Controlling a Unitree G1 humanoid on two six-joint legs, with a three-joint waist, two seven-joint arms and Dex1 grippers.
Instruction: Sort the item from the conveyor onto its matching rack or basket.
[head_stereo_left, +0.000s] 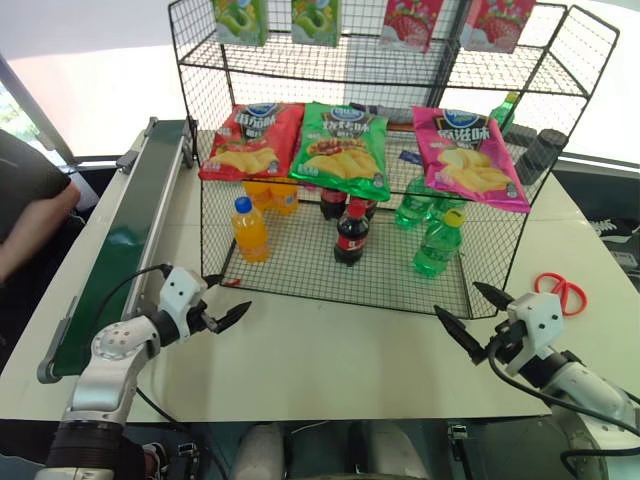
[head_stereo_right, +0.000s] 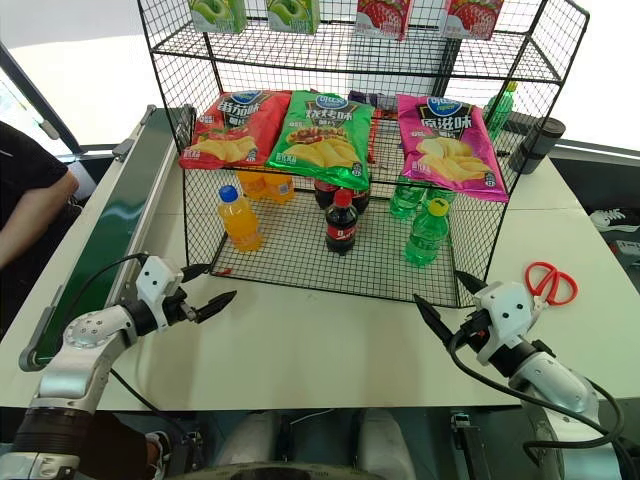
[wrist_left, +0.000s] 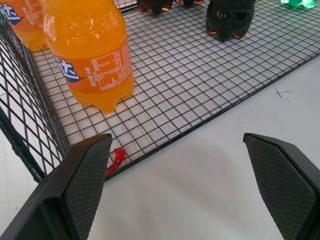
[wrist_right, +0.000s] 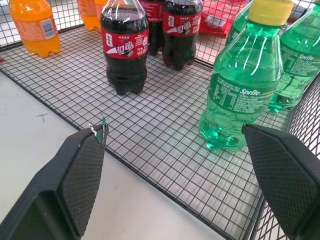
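Note:
The item, a small green bottle with a yellow cap (head_stereo_left: 438, 245), stands upright on the floor of the black wire basket (head_stereo_left: 300, 268), at its right side; it shows close up as the yellow-capped green bottle (wrist_right: 244, 87) in the right wrist view. The dark green conveyor (head_stereo_left: 128, 240) runs along the table's left edge with nothing on its belt. My left gripper (head_stereo_left: 230, 294) hangs open over the white table, just outside the basket's front left corner. My right gripper (head_stereo_left: 459, 300) is open too, empty, just outside the front right corner and facing the bottle.
In the basket also stand orange-drink bottles (head_stereo_left: 250, 230), cola bottles (head_stereo_left: 350, 236) and more green bottles (head_stereo_left: 412, 203). Chip bags (head_stereo_left: 340, 148) lie on the shelf above. Red scissors (head_stereo_left: 558, 291) lie on the table at right. A person's arm (head_stereo_left: 35, 215) rests left of the conveyor.

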